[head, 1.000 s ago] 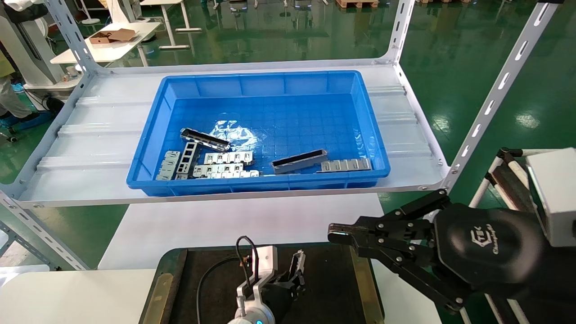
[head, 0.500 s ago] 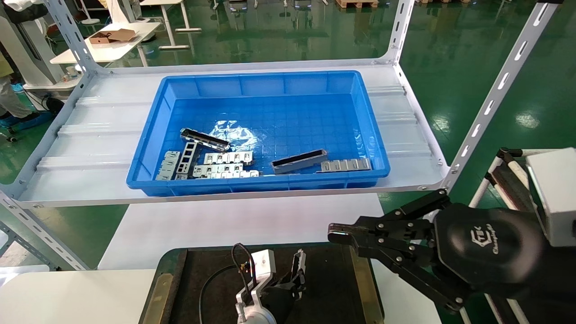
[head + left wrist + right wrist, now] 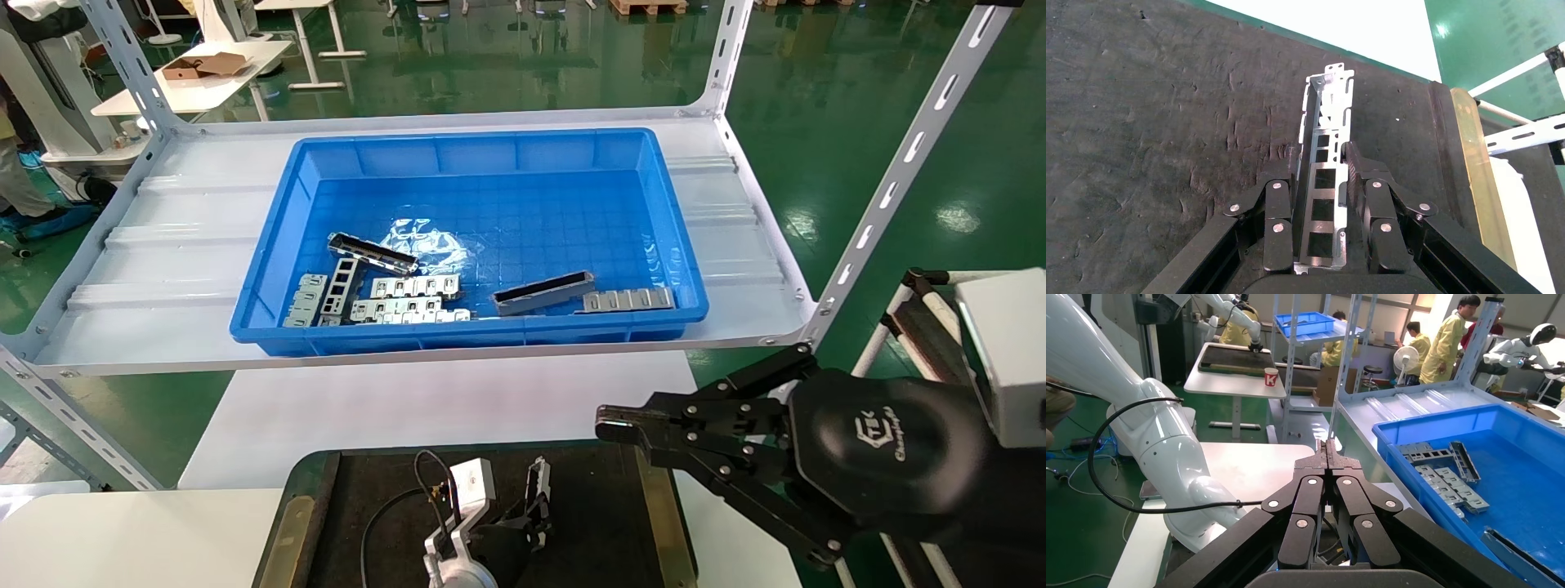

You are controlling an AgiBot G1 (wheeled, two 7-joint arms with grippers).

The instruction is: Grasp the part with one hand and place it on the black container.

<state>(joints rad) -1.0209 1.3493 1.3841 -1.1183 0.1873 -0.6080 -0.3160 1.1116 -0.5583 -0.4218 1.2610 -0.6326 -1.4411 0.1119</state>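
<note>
1. The part (image 3: 1324, 184) is clamped between the fingers (image 3: 1277, 214) of the left hand (image 3: 1324, 190), its long axis running out past the fingertips and its perforated face turned toward the wrist camera.
2. The part's far end, with its small tab, is seen low over the black container (image 3: 1156, 110); whether it is touching the dark mat cannot be told.
3. In the head view the left hand (image 3: 531, 510) is placed over the middle of the black container (image 3: 605, 523), near its back edge, with the part (image 3: 537, 483) standing up from it.
4. The container is carried on the white desk (image 3: 409, 408), brass-coloured strips being seen along its left and right edges.
5. The right hand (image 3: 621, 429) is held off to the right above the desk, its fingers pressed together on nothing.
6. Behind, a blue bin (image 3: 474, 237) is set on the shelf (image 3: 163, 245); a second housing (image 3: 542, 293) and several flat plates (image 3: 409, 298) are lying inside it.
</note>
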